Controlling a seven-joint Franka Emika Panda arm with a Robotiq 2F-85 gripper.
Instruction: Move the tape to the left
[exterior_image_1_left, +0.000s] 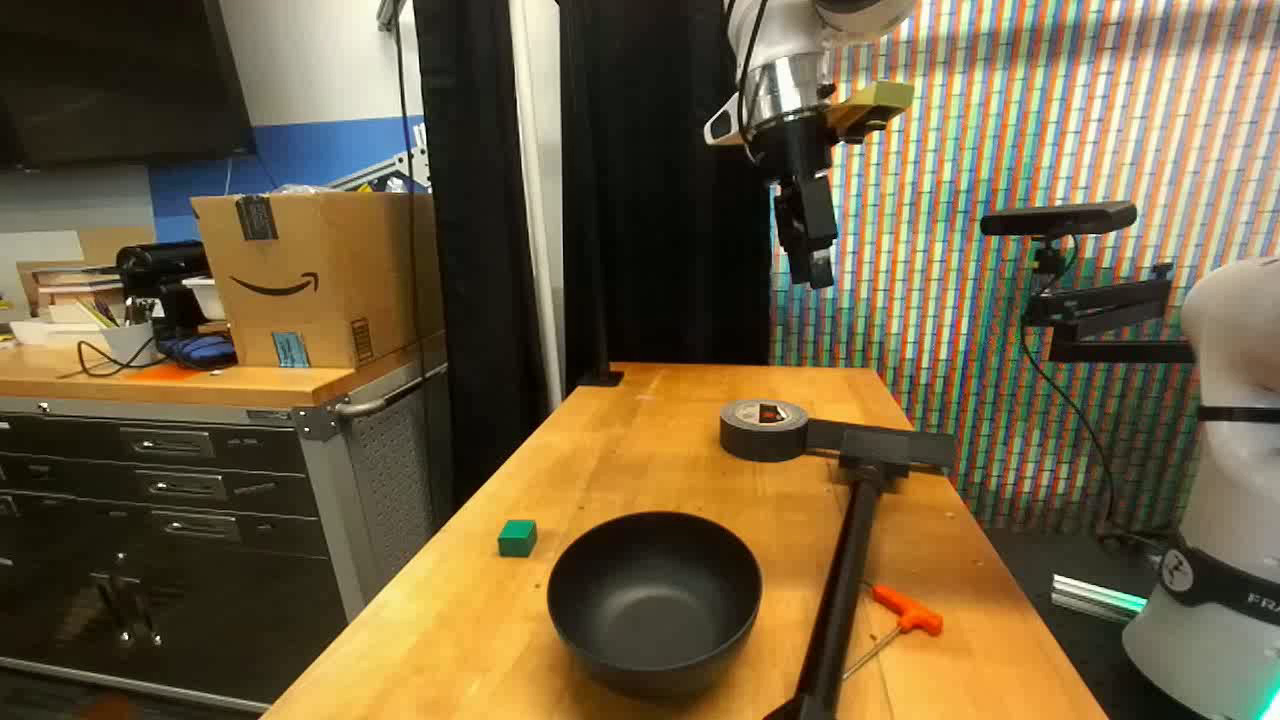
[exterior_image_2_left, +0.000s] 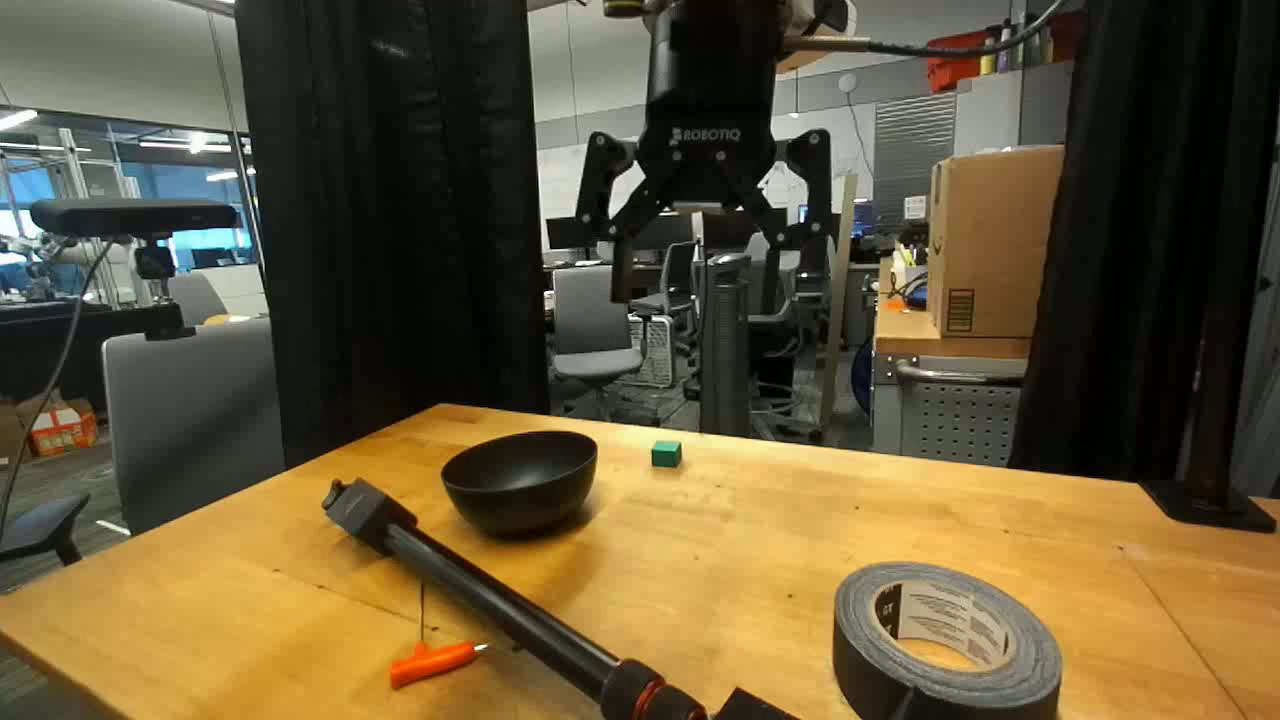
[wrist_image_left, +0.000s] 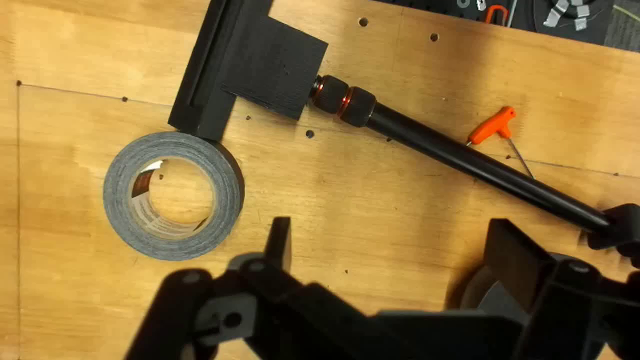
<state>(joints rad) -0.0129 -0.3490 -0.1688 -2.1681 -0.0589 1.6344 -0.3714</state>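
Observation:
The tape, a dark grey-black roll with a lighter top, lies flat on the wooden table. It shows in both exterior views (exterior_image_1_left: 762, 440) (exterior_image_2_left: 850, 645) and at the left of the wrist view (wrist_image_left: 117, 200). One edge lies right beside the flat black end of a stand; I cannot tell if they touch. My gripper is open and empty, high above the table, in both exterior views (exterior_image_1_left: 812, 262) (exterior_image_2_left: 697, 285). In the wrist view the gripper (wrist_image_left: 390, 225) has its fingers wide apart, with the tape outside them, beyond the left finger.
The black stand (exterior_image_1_left: 850, 570) lies along the table from the tape past the bowl. A large black bowl (exterior_image_1_left: 655, 600) is partly hidden behind the right finger in the wrist view. A green cube (exterior_image_2_left: 666, 454) sits near the bowl. An orange-handled tool (wrist_image_left: 492, 127) lies beside the stand.

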